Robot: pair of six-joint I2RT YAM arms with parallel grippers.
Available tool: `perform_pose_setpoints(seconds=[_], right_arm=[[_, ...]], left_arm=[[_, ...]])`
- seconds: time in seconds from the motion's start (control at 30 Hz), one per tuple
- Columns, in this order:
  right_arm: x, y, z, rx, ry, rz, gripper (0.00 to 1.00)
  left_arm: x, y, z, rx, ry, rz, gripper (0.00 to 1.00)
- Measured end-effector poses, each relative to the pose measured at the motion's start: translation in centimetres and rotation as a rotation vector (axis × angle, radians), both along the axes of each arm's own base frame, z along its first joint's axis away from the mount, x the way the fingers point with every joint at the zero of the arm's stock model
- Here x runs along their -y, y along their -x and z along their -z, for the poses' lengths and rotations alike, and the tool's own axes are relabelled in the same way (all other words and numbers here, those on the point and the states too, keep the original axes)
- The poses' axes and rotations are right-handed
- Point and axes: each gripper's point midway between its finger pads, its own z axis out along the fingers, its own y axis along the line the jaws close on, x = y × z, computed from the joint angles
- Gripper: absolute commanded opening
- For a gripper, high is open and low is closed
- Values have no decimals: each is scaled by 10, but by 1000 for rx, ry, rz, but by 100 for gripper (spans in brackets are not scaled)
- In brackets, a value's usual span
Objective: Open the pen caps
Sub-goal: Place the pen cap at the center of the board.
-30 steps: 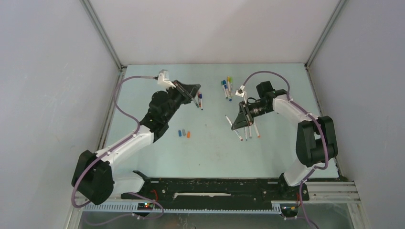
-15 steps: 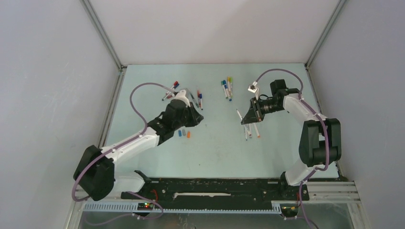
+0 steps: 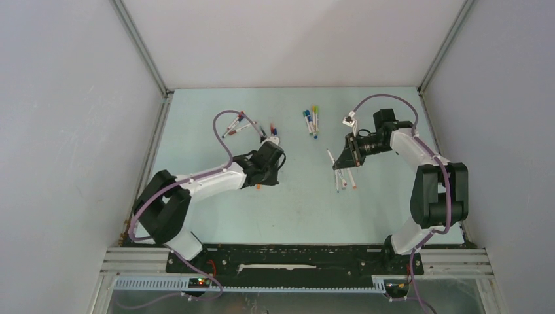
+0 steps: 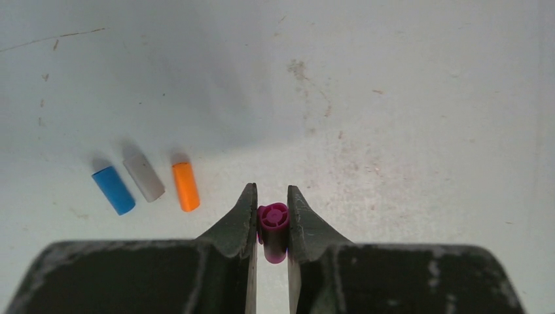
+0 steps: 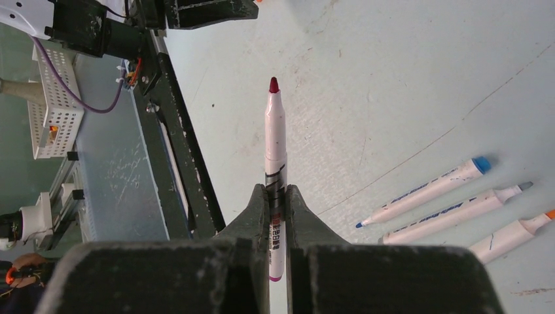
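Low over the tabletop [image 4: 406, 98], I see my left claw [image 4: 271, 216] pinching a purple cap [image 4: 273, 226] just beside the blue cap [image 4: 113, 190], grey cap [image 4: 144, 177] and orange cap [image 4: 186, 186] lying loose, while my right claw [image 5: 277, 203] grips an uncapped red-tipped pen [image 5: 275, 140].

Three loose caps [image 4: 145, 185] lie side by side on the worktop [image 4: 393, 98], just left of the left claw [image 4: 270, 212], which pinches a fourth cap [image 4: 273, 229]. Over on the right, three uncapped pens [image 5: 458, 209] lie together just in front of the right claw [image 5: 277, 196], which grips another pen [image 5: 275, 150].
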Motion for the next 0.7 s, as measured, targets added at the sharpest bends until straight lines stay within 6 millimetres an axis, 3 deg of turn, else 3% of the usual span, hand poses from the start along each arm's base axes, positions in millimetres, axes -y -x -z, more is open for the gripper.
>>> perform_pose_setpoints(seconds=[0.7], right_arm=[[4,-2,0,-1,1,14,0]], left_arm=[[-16,-4,33,-87,-203,-2,11]])
